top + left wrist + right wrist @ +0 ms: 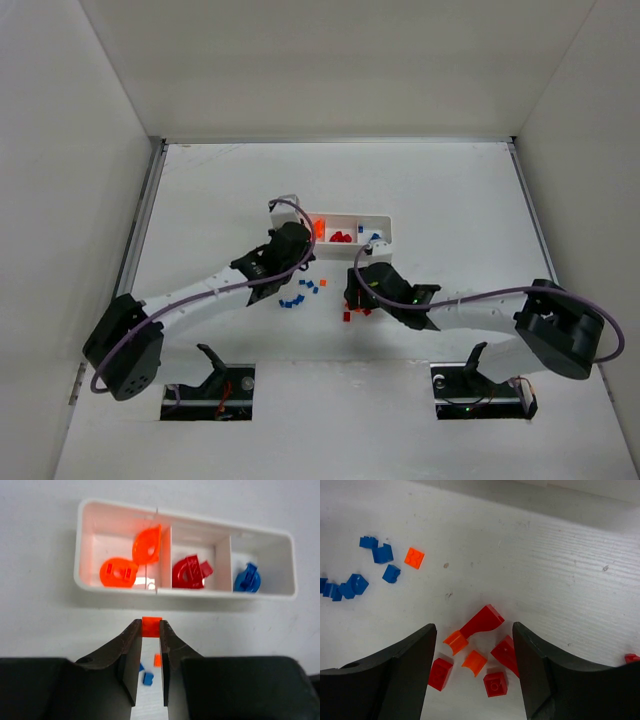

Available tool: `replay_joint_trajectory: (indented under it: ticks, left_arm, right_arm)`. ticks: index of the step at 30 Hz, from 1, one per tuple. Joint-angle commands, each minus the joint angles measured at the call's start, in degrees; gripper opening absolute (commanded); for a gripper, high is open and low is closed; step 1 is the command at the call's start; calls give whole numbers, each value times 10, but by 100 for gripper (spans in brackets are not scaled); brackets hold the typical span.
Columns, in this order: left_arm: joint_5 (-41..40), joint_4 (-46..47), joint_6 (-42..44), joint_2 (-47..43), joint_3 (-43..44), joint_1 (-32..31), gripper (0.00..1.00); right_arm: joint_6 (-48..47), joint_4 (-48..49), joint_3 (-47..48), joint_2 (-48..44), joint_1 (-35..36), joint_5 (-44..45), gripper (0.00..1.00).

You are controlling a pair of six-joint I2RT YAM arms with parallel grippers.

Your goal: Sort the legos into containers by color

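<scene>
In the left wrist view my left gripper (150, 626) is shut on a small orange brick (151, 628), hovering just short of the white tray (260, 594). The tray's left compartment holds orange arch pieces (119, 572), the middle one red pieces (189, 572), the right one a blue piece (247, 578). My right gripper (474, 627) stands open and low over a cluster of loose legos: a red arch (482, 620), red bricks (495, 682) and orange curved pieces (474, 661). From above, the left gripper (300, 245) is at the tray's (385, 222) left end and the right gripper (360, 295) is below it.
Loose blue bricks (382, 554) and one orange brick (414, 558) lie on the table left of the red cluster. From above they show as a blue group (292, 300) between the two arms. White walls enclose the table on three sides.
</scene>
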Motion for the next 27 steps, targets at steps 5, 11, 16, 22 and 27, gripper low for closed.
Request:
replay_joint_trajectory:
  ticks: [5,11,16,22,27]
  left_arm:
    - [31,60,-9,62,72,60,16]
    - [37,73,-7,145,117,92,16]
    - [19,79,-2,206,143,103,18]
    - [-32,79,22,222,158,90,41]
    - [-36,86,31,186,138,77,47]
  right_arm:
    - [-24,10,28,34,9,7,68]
    - [-26,11,28,57,9,25,65]
    - [-27,14,30,66,9,33,63]
    - [-25,16,33,76,9,31,55]
    - [-25,12,33,73,11,29,56]
